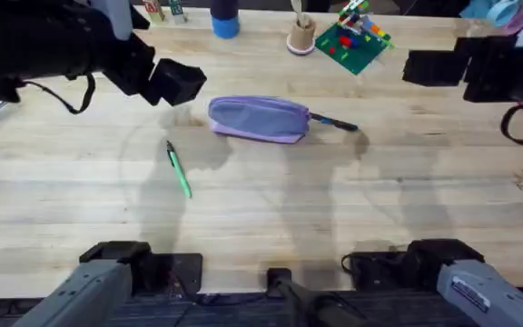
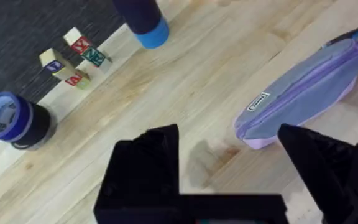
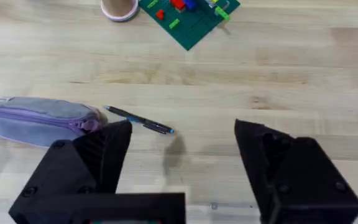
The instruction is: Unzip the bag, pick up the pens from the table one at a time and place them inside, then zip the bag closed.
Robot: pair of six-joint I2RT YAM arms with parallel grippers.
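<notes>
Overhead: lavender bag [image 1: 260,119] lying lengthwise on the pale wooden table [image 1: 334,209], a little beyond mid-table, zipper closed along its top. Dark pen [image 1: 334,123] poking out from the bag's right end, touching or just beside it. Green pen [image 1: 179,170] flat on the planks nearer the bases and to the left, apart from the bag, angled slightly. Left gripper [image 1: 178,82] raised above the table's far left, just left of the bag and not touching it; finger spread impossible to judge from here. Right gripper [image 1: 434,65] up at the far right, well apart from the bag. Along the far edge, a blue cup [image 1: 225,20], a small wooden cup [image 1: 301,36] and a green board with toy bricks [image 1: 352,41].

Left wrist: left gripper [image 2: 229,149] with black fingers [image 2: 148,162] spread wide, holding nothing, hovering over bare wood beside the bag's [image 2: 303,93] end. Zipper shut, small label on the grey-blue panel. Lettered blocks [image 2: 73,56] and a black cup with a blue rim [image 2: 11,118] by the table edge.

Right wrist: right gripper [image 3: 182,162] wide open and empty above the table. Dark pen [image 3: 140,121] lying just beyond the fingers [image 3: 104,155], its tip near the bag's [image 3: 36,118] zipper end.
</notes>
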